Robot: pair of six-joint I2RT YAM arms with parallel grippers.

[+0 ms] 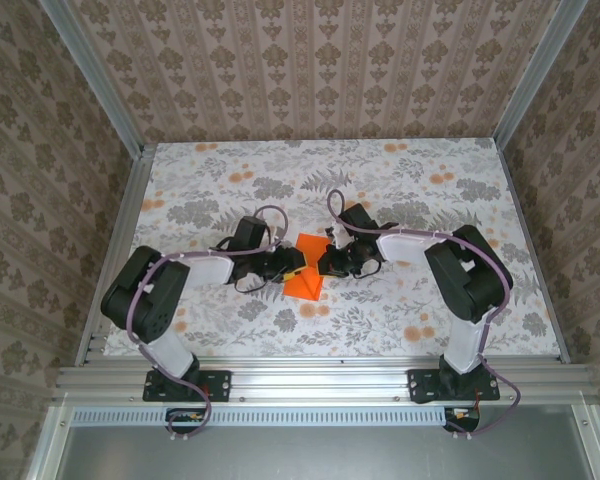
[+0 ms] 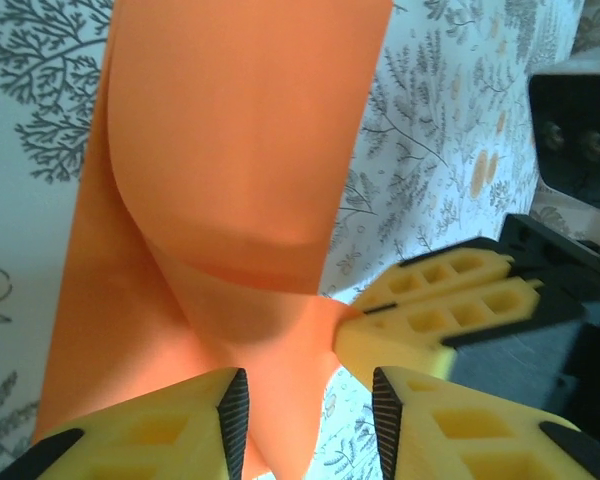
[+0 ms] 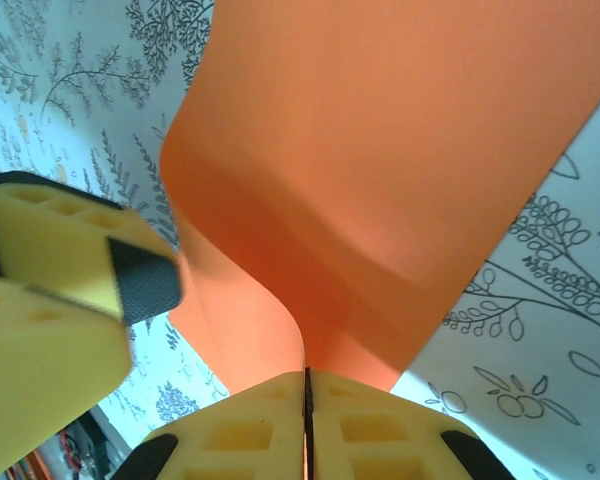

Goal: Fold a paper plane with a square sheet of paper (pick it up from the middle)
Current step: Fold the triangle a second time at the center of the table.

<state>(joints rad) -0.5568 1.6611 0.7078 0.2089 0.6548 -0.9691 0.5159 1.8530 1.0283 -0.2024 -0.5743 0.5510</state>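
Observation:
The square sheet of paper is bright orange and sits mid-table, bowed upward between the two arms. My right gripper is shut on one edge of the sheet; in the right wrist view its yellow fingers meet with the paper pinched at their tips. My left gripper is open: its black pads stand apart, and the curved sheet runs down between them without being clamped. The right gripper's fingers hold the paper just right of the left gripper.
A floral tablecloth covers the table. Aluminium rails and patterned walls enclose the left, right and back sides. Both arm bases are bolted at the near edge. The left gripper's finger is close beside the right gripper's.

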